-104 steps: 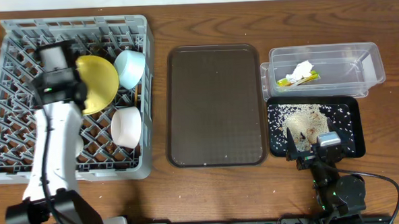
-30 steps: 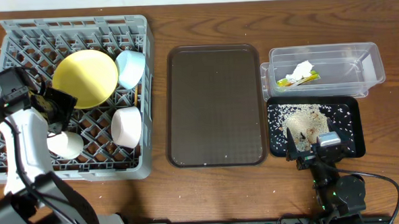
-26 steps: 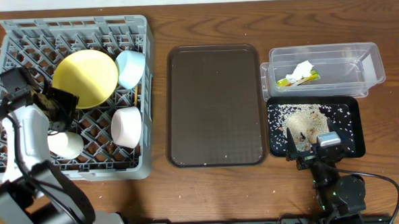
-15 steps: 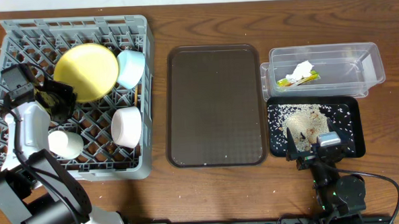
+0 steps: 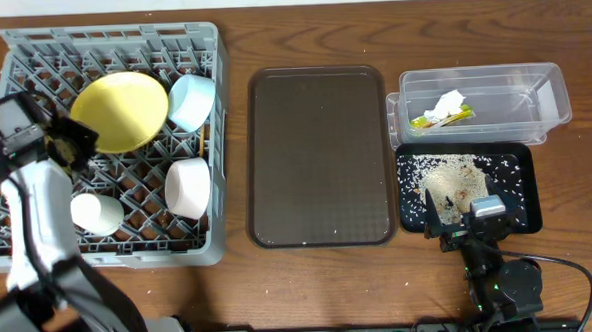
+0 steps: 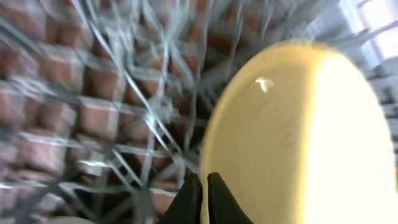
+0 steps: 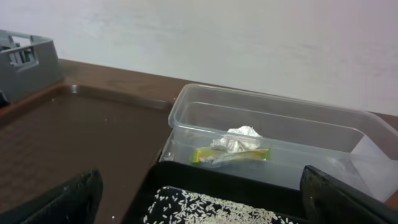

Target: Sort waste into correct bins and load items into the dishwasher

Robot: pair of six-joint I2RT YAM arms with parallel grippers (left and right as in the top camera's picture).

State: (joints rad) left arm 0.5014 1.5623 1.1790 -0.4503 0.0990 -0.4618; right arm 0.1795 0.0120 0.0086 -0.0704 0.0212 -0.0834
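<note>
Pale yellow plate pinched at its rim by the left gripper, inside the grey dish rack.

The jaws are drawn narrow onto the plate's near edge; in the blurred wrist view the dark fingertips meet right at that rim. The plate is round, plain and glossy with one small glint, and it leans tilted over the pegs. Just past its far side, touching it, a light blue bowl lies on its side. Back along the arm stands a small white cup, with a white bowl beside it. Well away, beyond the brown tray, the right gripper is spread wide over the black tray of rice scraps. Past it the clear tub holds the snack wrapper and crumpled paper.
</note>
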